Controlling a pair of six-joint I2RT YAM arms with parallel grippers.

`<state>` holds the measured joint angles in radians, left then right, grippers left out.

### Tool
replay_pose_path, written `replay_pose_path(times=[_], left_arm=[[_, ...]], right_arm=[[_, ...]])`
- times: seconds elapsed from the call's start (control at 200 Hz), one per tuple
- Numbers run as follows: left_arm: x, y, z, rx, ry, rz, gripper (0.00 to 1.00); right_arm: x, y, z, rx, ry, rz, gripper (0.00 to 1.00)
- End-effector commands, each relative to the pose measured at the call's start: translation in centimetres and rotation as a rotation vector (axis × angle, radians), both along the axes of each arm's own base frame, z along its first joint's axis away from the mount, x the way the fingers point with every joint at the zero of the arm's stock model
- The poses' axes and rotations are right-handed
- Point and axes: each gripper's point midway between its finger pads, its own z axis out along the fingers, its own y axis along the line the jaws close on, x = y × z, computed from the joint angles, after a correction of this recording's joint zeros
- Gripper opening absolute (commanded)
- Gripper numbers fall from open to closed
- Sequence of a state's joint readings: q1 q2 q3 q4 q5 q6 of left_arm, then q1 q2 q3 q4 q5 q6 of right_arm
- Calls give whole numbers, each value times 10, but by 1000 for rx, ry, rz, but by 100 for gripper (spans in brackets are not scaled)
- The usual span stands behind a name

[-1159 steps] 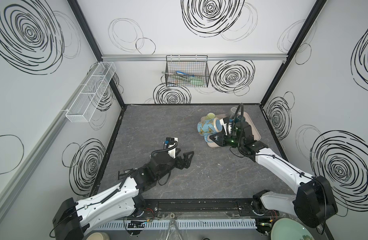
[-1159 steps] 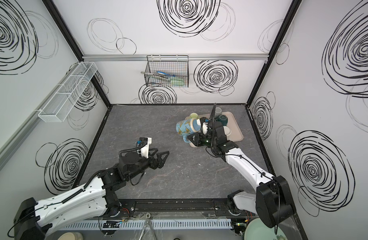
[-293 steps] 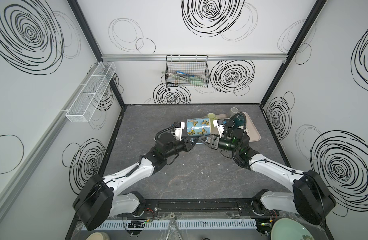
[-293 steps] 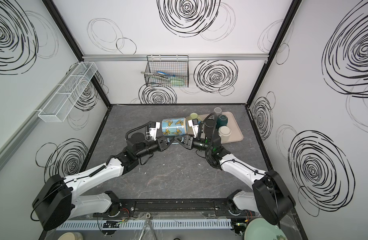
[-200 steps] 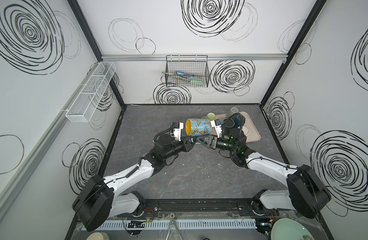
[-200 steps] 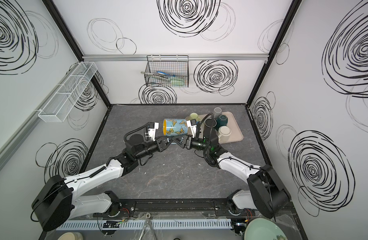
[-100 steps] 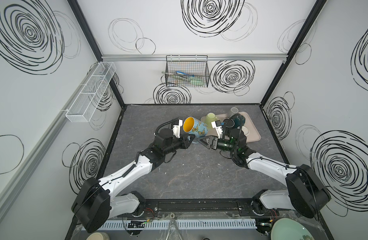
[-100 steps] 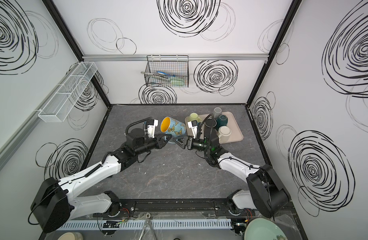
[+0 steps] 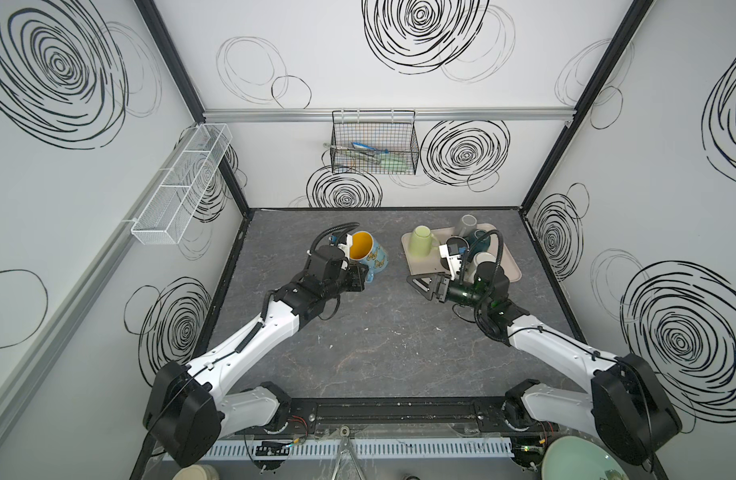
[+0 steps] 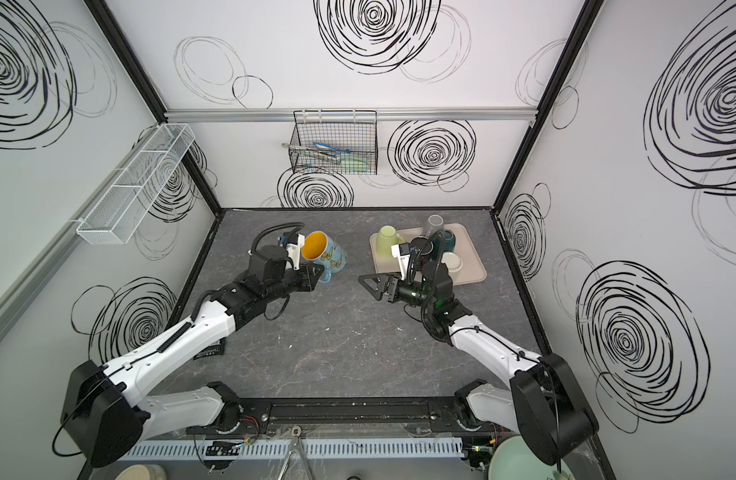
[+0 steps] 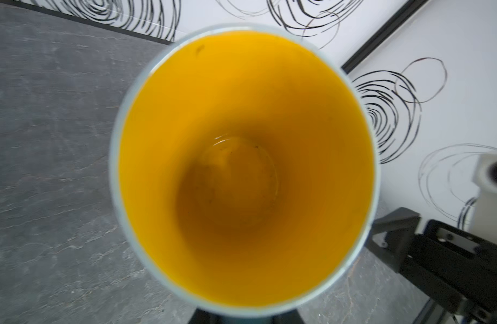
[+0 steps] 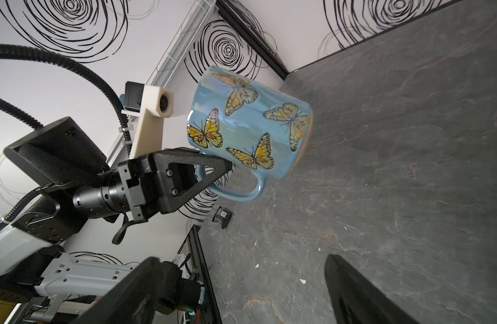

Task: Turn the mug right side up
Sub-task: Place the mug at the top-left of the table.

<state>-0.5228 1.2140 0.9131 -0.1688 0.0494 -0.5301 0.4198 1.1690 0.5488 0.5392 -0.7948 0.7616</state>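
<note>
Bright, even light; mug [image 11: 245, 168] blurs close up.

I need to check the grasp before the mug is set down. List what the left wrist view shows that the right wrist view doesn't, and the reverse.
Left wrist only: the mug's orange inside, seen straight down its mouth. Right wrist only: the mug's blue, butterfly-printed outside, its handle, and the left gripper shut on that handle with the mug tilted. Both: the mug, the grey table and the swirl-marked walls.
</note>
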Motion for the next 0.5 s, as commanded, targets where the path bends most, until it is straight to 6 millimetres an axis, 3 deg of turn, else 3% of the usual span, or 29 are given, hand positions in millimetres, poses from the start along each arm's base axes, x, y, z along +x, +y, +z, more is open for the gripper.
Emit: replay_pose_path(times=[0.0,0.495], left_arm=[[27,13,46,-7,-166,72,0],[86,111,-6,251,-76,391,0]], right_arm=[[-1,-19,-11,-54,-9,-54,95],[-36,-54,-27,-74,-43,-115,100]])
